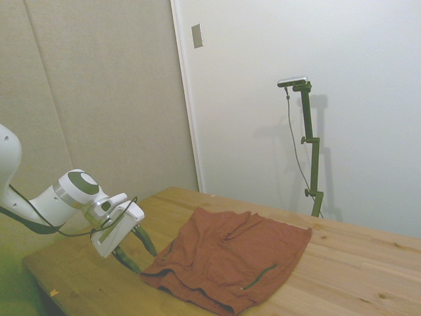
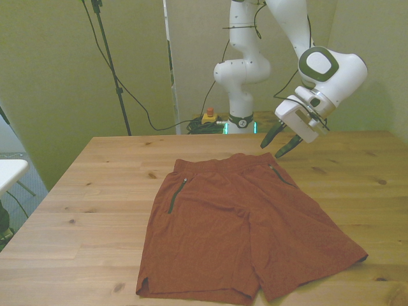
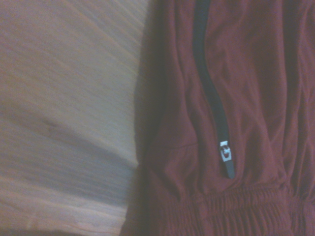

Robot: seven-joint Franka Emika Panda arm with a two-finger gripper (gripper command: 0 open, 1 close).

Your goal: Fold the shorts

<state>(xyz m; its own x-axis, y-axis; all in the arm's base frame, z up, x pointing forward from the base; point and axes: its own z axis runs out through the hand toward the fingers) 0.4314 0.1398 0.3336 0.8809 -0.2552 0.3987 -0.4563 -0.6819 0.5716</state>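
Shorts [image 2: 242, 226] lie flat and unfolded on the table [image 2: 95, 191], hand [image 2: 281, 143] spread just above their waistband corner.

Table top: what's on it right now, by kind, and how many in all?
Shorts, rust-red, spread flat: 1
Dark pocket slits on them: 2, one on the front view's left, one on its right
Total: 1 item on the wooden table; the hand hovers open by the waistband.

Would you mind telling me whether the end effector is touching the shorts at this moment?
Apart. In the front view the open end effector hangs above the table, with bare wood showing between its fingertips and the shorts' waistband corner.
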